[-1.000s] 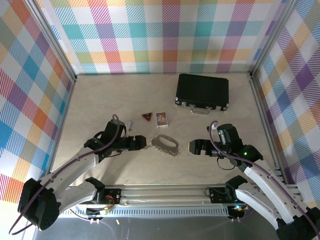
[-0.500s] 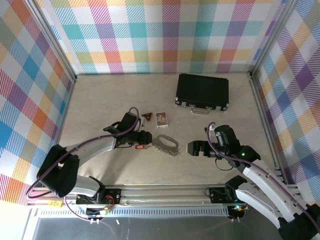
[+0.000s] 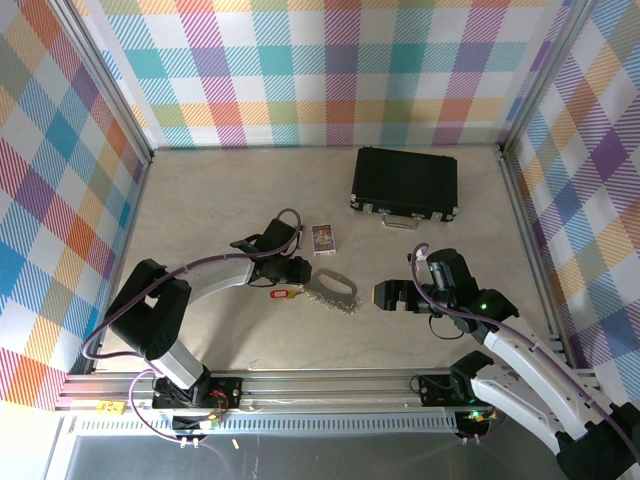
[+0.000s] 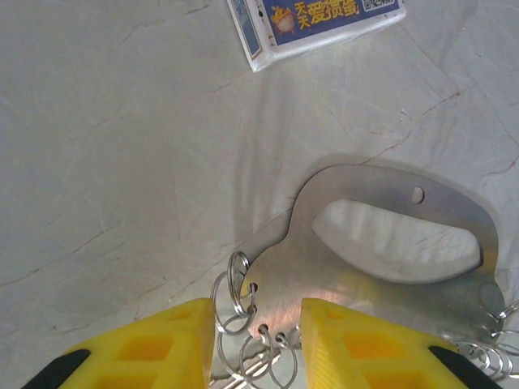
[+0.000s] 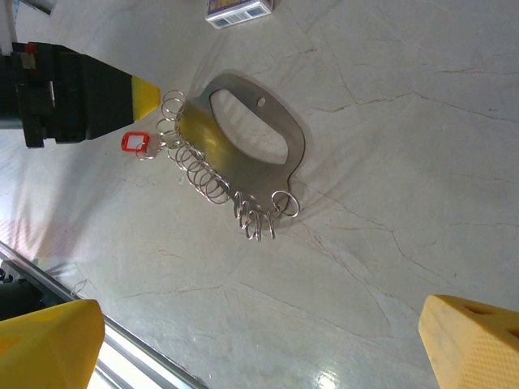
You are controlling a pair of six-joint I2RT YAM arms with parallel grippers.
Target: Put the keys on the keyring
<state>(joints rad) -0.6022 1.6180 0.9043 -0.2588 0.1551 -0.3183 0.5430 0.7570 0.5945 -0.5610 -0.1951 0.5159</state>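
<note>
Keyring (image 3: pixel 332 290) flat, mid-worktop (image 3: pixel 200 200). Keys (image 3: pixel 279 294), red-tagged, just beside its 9 o'clock end. Left pincer (image 4: pixel 258 324) partly narrowed astride that ringed end; clamped or not, cannot tell. Right pincer (image 3: pixel 385 294) at keyring's 3 o'clock, spread wide, empty. Best: pin plate firmly, avoid snagging small rings, keep keys reachable.

Pastel plaid covers the walls (image 3: pixel 330 70). The keyring (image 3: pixel 330 287) is silver and the keys (image 3: pixel 279 294) red-tagged. The case (image 3: pixel 405 180) is black, on a beige marbled tabletop (image 3: pixel 200 200).
</note>
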